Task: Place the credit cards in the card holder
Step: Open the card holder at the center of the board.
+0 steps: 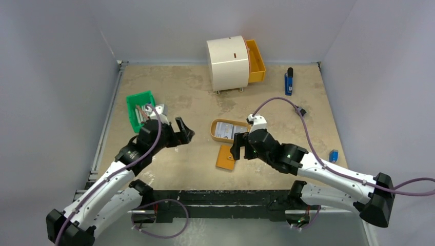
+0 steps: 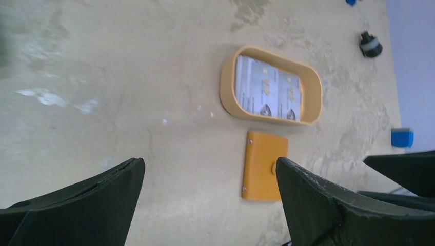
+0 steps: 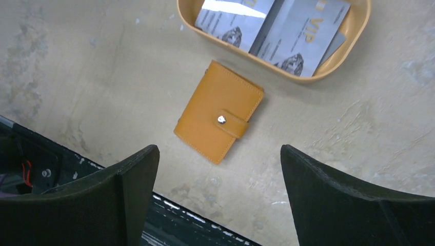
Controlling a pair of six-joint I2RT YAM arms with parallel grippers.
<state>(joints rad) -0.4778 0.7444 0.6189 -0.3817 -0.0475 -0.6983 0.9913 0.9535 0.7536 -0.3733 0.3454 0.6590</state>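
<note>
The card holder is a flat orange-tan wallet lying closed on the table, its snap strap fastened. Just behind it, the credit cards, pale grey with print, lie overlapping inside an oval tan tray. My right gripper hovers open well above the table, at the right edge of the wallet, holding nothing. My left gripper hangs open and holds nothing, to the left of wallet and tray, pointing toward them.
A white round cabinet with an open orange drawer stands at the back. A green bin of sticks sits behind the left arm. A blue-and-black object, a black cap and a small blue block lie at the right.
</note>
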